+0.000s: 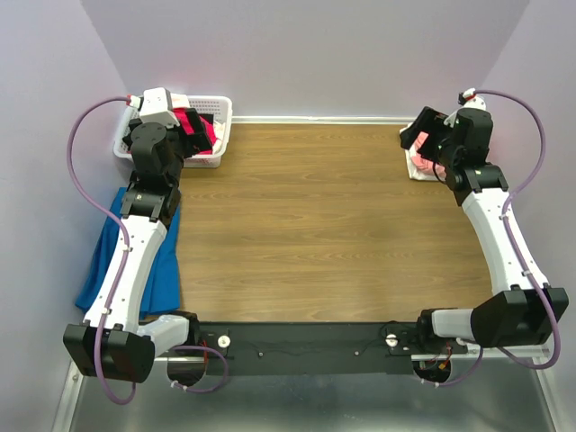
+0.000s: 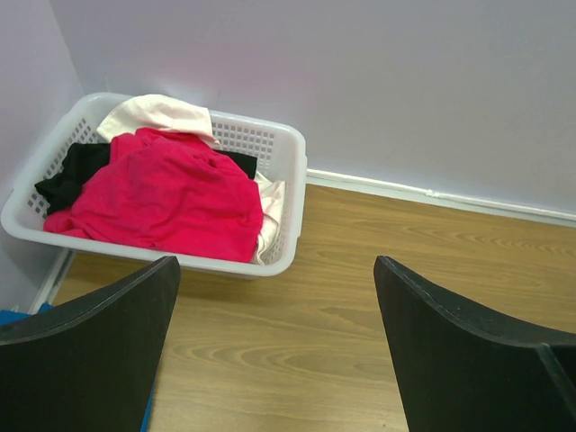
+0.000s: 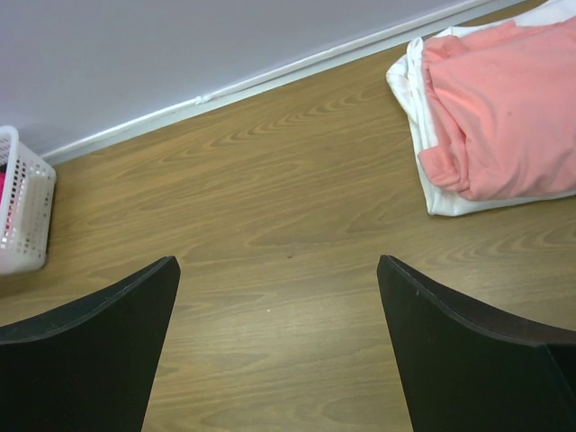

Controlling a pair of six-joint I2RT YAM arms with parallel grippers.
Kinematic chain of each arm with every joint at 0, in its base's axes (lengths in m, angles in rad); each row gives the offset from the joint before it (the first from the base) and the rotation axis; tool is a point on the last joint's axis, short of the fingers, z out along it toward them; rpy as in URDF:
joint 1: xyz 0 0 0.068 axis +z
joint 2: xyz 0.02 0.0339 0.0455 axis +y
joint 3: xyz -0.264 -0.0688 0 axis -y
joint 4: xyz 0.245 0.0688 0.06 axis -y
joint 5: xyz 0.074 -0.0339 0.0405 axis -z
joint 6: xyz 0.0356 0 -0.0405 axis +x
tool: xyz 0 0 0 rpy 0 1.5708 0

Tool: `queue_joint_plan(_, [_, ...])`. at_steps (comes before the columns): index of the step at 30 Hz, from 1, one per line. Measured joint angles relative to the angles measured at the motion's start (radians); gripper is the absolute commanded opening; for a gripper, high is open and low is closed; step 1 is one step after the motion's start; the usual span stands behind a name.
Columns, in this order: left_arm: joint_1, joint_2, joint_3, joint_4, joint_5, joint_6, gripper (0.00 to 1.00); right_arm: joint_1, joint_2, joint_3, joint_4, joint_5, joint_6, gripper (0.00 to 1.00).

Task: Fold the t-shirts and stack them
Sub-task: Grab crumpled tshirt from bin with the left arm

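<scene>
A crimson-red t-shirt (image 2: 162, 193) lies crumpled on top in the white lattice basket (image 2: 283, 153), with a cream t-shirt (image 2: 157, 112), a black one (image 2: 76, 171) and a white one (image 2: 270, 202) around it. In the top view the red t-shirt (image 1: 193, 126) shows beside my left gripper (image 1: 192, 137). That gripper (image 2: 277, 263) hovers open and empty before the basket. A folded salmon-pink t-shirt (image 3: 504, 117) rests on a folded white t-shirt (image 3: 450, 202) at the table's far right. My right gripper (image 3: 277, 263) is open and empty, left of that stack (image 1: 420, 165).
A blue cloth (image 1: 108, 270) lies along the table's left edge beside the left arm. The basket (image 1: 216, 112) stands in the far left corner against the wall. Bare wooden tabletop (image 1: 315, 225) stretches between the arms.
</scene>
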Motion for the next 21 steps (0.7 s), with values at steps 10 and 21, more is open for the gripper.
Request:
queue_joint_plan(10, [-0.005,0.005,0.0,-0.018,-0.035,-0.008,0.86,0.0,0.009,-0.003,-0.008,-0.021,0.009,1.0])
queue_joint_plan(21, [-0.005,0.196,0.178,-0.129,-0.148,-0.094,0.71,0.038,0.044,-0.003,-0.039,-0.016,0.055,0.97])
